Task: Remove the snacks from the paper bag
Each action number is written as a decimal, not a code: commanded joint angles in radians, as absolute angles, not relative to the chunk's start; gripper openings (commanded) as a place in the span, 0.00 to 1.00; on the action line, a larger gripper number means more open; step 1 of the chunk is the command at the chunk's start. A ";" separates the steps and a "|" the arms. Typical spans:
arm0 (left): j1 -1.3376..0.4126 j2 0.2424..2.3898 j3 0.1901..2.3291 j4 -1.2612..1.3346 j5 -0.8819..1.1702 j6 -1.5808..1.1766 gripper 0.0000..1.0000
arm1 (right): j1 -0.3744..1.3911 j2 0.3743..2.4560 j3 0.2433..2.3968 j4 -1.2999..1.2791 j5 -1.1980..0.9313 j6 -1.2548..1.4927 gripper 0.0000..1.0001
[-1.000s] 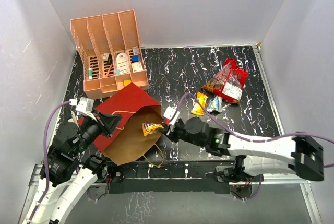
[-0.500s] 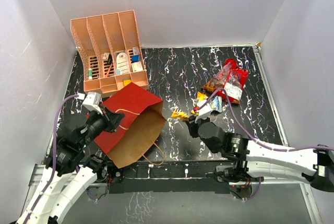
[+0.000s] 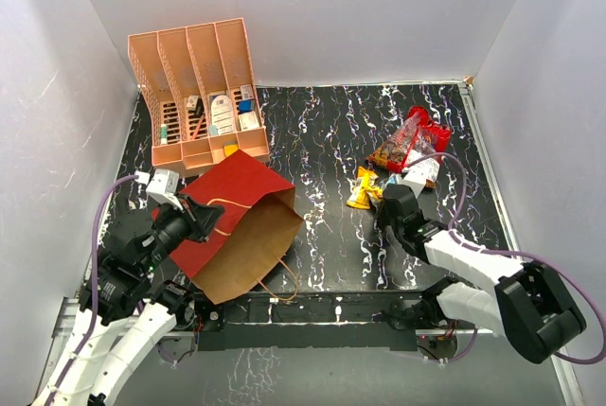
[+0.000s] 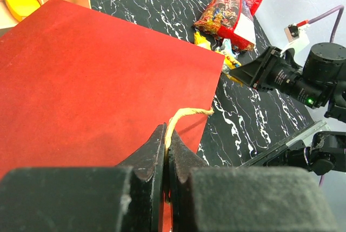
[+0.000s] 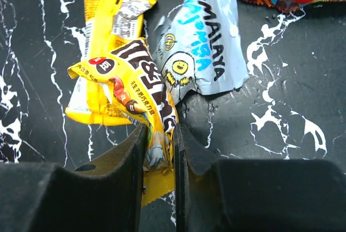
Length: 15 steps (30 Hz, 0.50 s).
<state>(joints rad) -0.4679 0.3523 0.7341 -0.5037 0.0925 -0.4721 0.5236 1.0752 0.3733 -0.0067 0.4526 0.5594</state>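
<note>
Packet drop by the snack pile, bag held by its handle.
Top: bag (image 3: 241,226) lying at near left, mouth toward the right; deep inside hard to make out; snacks (image 3: 412,150) well apart at right. Left wrist: left gripper (image 4: 166,145) clamped on handle (image 4: 186,114); hold steady. Right wrist: right gripper (image 5: 159,145) pinching yellow packet (image 5: 135,91), just beside silver-blue packet (image 5: 203,53); lower, part fingers fully, withdraw straight. Contact with the surface not discernible.

White panel walls (image 3: 379,8) enclosing black white-veined tabletop (image 3: 322,132); peach file rack (image 3: 144,75) standing at far-left corner; soft even light falling.
</note>
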 commanded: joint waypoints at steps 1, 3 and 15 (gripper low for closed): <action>-0.463 0.372 0.733 -0.497 0.095 -0.464 0.00 | 0.431 1.112 0.371 0.182 0.291 0.631 0.08; -0.463 0.376 0.735 -0.498 0.098 -0.462 0.00 | 0.413 1.141 0.362 0.189 0.287 0.686 0.08; -0.440 0.293 0.727 -0.484 0.100 -0.456 0.00 | 0.385 0.830 0.299 0.139 0.155 0.495 0.60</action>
<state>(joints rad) -0.4549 0.3012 0.7334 -0.5045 0.0875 -0.4713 0.3897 0.9684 0.2668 0.0975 0.2409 0.6025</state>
